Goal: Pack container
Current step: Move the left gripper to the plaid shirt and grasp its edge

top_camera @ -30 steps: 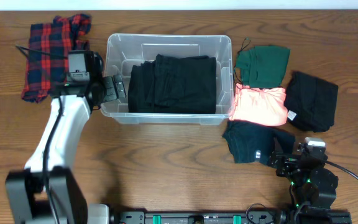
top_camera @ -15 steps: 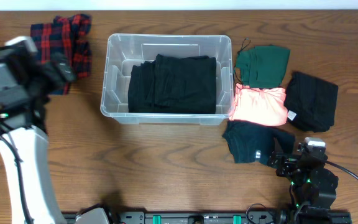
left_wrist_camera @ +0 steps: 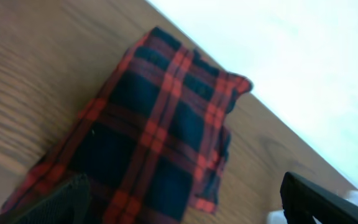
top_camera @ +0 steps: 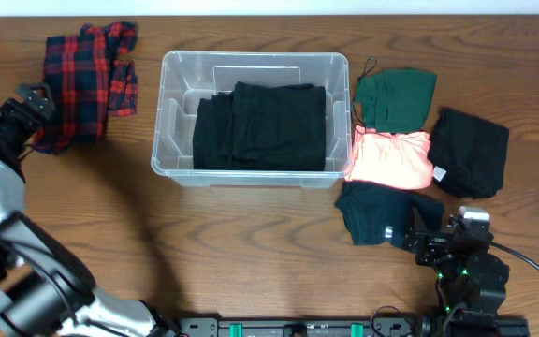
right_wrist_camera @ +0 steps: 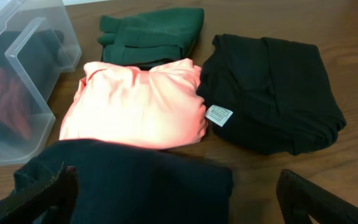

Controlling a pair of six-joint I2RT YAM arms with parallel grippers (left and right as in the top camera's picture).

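The clear plastic container [top_camera: 171, 70] stands at the table's middle back, with folded black clothes [top_camera: 260, 124] inside; its corner shows in the right wrist view [right_wrist_camera: 17, 56]. A red and navy plaid cloth [top_camera: 78, 80] lies left of it and fills the left wrist view [left_wrist_camera: 148, 130]. My left gripper [top_camera: 31, 108] is open and empty, at the cloth's left edge. My right gripper [top_camera: 433, 245] is open and empty, low at the front right, over a dark folded garment [right_wrist_camera: 129, 180].
Right of the container lie a folded green garment [top_camera: 396, 96], a pink one [top_camera: 391, 159], a black one [top_camera: 471, 150] with a white tag and a dark one [top_camera: 372, 211]. A white wall borders the table's far edge [left_wrist_camera: 278, 56].
My left arm has swung away from the container's left wall to the far left, beside the plaid cloth. The right arm has not moved.
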